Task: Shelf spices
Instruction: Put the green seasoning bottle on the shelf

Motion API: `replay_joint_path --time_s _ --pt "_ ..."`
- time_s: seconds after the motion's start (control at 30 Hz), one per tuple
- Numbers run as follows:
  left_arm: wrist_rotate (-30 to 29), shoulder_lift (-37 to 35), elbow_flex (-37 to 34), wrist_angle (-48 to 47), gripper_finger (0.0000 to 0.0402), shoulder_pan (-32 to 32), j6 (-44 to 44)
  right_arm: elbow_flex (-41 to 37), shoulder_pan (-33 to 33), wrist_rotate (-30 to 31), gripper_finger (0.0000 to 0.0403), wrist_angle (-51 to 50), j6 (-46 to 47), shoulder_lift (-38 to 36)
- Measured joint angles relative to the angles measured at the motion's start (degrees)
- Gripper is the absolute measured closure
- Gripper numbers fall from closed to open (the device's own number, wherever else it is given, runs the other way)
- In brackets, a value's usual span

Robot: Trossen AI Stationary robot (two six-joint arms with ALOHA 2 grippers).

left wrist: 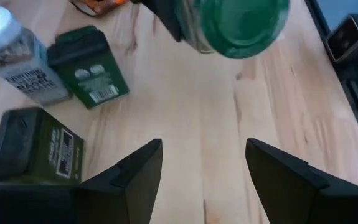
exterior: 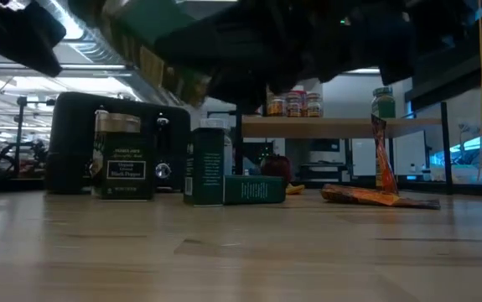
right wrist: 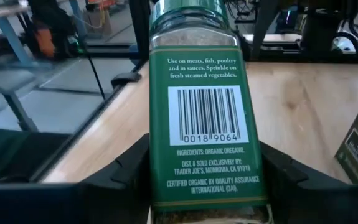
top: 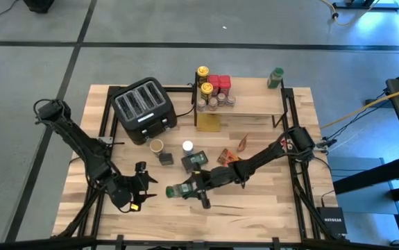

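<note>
Clamped in the right gripper (top: 185, 189) is a green-lidded oregano jar (right wrist: 205, 106), carried on its side above the front of the table (top: 268, 201), lid toward the left gripper (top: 142, 186), which hangs nearby with its fingers spread and nothing between them. The tabletop is pale butcher-block wood on a black frame, standing on a grey floor; beyond it the low view shows a lit workshop. The jar is clear with a dark green label reading "Use on meats, fish, poultry and in sauces," "Ingredients: organic oregano," "Trader Joe's, Monrovia, CA 91016" and barcode digits 0018 9064. Mid-table are a white-lidded jar (top: 187, 146), green tins (top: 197, 161) and an orange foil packet (top: 244, 144). The shelf (top: 255, 105) at the back, beside the black toaster (top: 143, 110), carries yellow- and red-lidded jars (top: 213, 89) and one green-lidded jar (top: 275, 77).
</note>
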Motion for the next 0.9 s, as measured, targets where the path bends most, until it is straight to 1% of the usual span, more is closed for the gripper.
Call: replay_joint_path --time_s 0.1,0.2,0.3,0.53,0.8,0.9 --pt "0.0 0.0 0.0 3.5 0.0178 1.6 2.9 -0.8 0.1 0.3 0.0203 0.7 1.2 0.2" --pt "0.4 0.0 0.0 5.7 0.0178 3.0 5.6 -0.3 0.2 1.9 0.0203 0.7 1.1 0.2" --pt "3.4 0.0 0.0 7.3 0.0178 4.2 7.9 -0.2 0.1 2.8 0.0203 0.8 1.1 0.2" --pt "6.7 0.0 0.0 11.1 0.0178 6.0 13.1 -0.3 0.1 4.8 0.0203 -0.2 1.1 0.2" --pt "6.7 0.3 0.0 14.2 0.0178 7.7 17.8 -0.3 0.1 5.9 0.0203 0.4 1.4 0.2" --pt "6.6 0.4 0.0 14.3 0.0178 8.4 17.8 -0.3 0.1 6.3 0.0203 0.2 1.5 0.2"
